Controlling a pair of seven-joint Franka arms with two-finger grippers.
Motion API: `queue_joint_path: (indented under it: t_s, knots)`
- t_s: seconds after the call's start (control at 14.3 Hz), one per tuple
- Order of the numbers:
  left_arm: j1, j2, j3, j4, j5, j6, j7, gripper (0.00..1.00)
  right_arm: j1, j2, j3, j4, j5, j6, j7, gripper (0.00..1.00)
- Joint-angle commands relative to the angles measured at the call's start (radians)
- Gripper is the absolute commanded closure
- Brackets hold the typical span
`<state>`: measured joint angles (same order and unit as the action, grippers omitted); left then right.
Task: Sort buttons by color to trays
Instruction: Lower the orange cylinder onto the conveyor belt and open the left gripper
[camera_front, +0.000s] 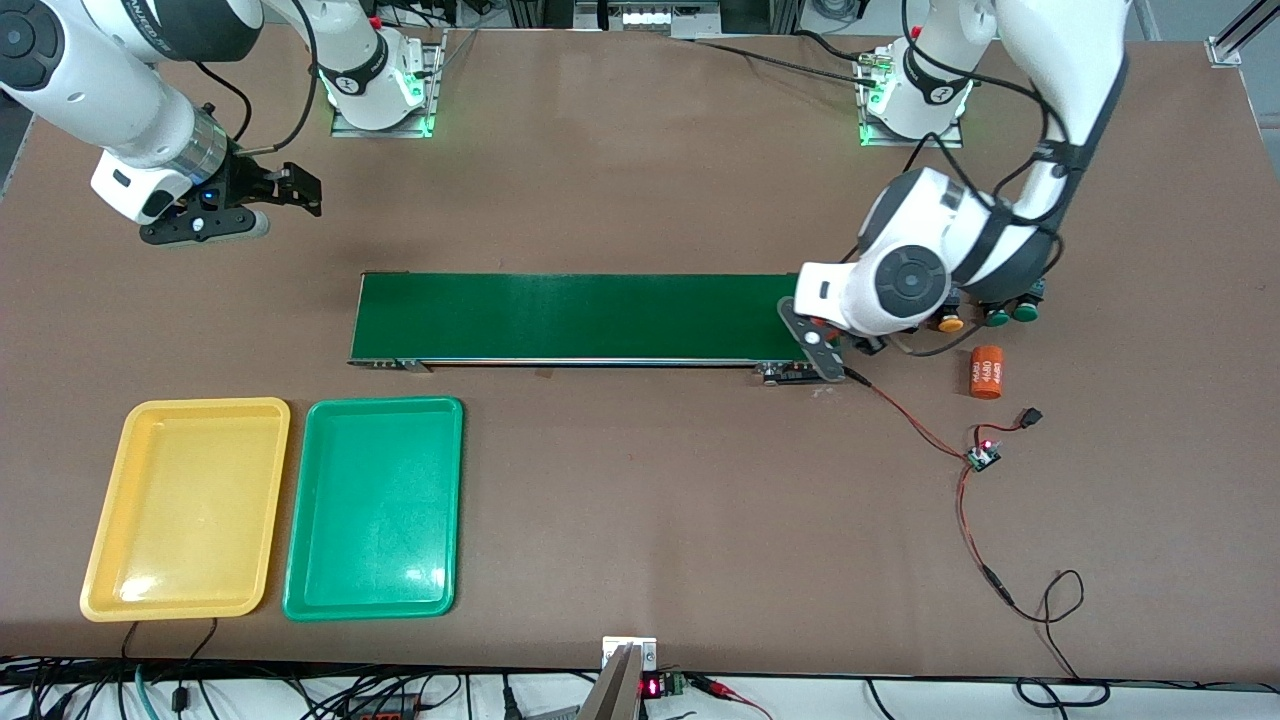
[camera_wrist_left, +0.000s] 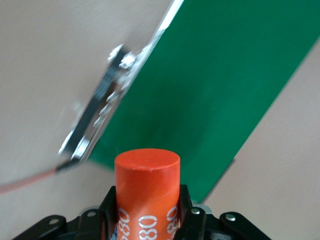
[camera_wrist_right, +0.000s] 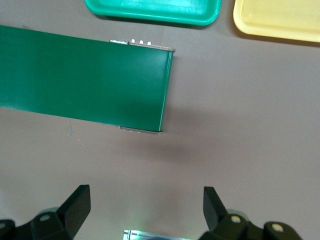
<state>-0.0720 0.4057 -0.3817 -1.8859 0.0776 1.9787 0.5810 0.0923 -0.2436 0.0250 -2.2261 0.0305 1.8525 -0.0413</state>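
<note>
I count three buttons (camera_front: 985, 319), one yellow-orange and two green, huddled at the right of the front frame beside my left arm; a fourth may hide under it. None is sorted: the yellow tray (camera_front: 120, 470) and green tray (camera_front: 445, 500), lower left, hold nothing. The left gripper (camera_wrist_left: 148, 212) has its jaws clenched on an orange cylinder (camera_wrist_left: 147, 175) above the belt (camera_front: 570, 315) end. The right gripper (camera_wrist_right: 146, 210) waits upper left, jaws released.

Left arm (camera_front: 905, 280) overhangs the buttons (camera_front: 985, 318); both trays (camera_front: 372, 600) lie unobstructed.
</note>
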Motion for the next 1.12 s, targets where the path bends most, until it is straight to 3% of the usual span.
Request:
queue_joint_path:
  t_s: [0.0,0.21,0.28,0.42,0.7,1.05]
  knots:
    - [-0.034,0.019,-0.011,-0.010,0.042,0.049,0.182,0.86,0.003,-0.022,0.000,-0.020,0.009,0.049,0.008,0.00]
    - [-0.061,0.021,-0.011,-0.074,0.070,0.176,0.241,0.85,-0.002,-0.019,-0.002,-0.020,0.009,0.086,0.009,0.00]
    - [-0.065,0.025,-0.011,-0.075,0.070,0.183,0.247,0.81,-0.003,-0.016,-0.002,-0.020,0.009,0.091,0.009,0.00]
    - [-0.071,0.030,-0.011,-0.071,0.082,0.183,0.247,0.01,0.000,-0.010,-0.002,-0.020,0.009,0.102,0.009,0.00]
    - [-0.031,-0.008,-0.011,-0.050,0.077,0.137,0.231,0.00,0.000,0.000,-0.002,-0.018,0.009,0.102,0.009,0.00]
    - [0.156,0.002,-0.003,0.080,0.067,0.056,0.130,0.00,0.000,0.006,-0.002,-0.018,0.009,0.109,0.009,0.00]
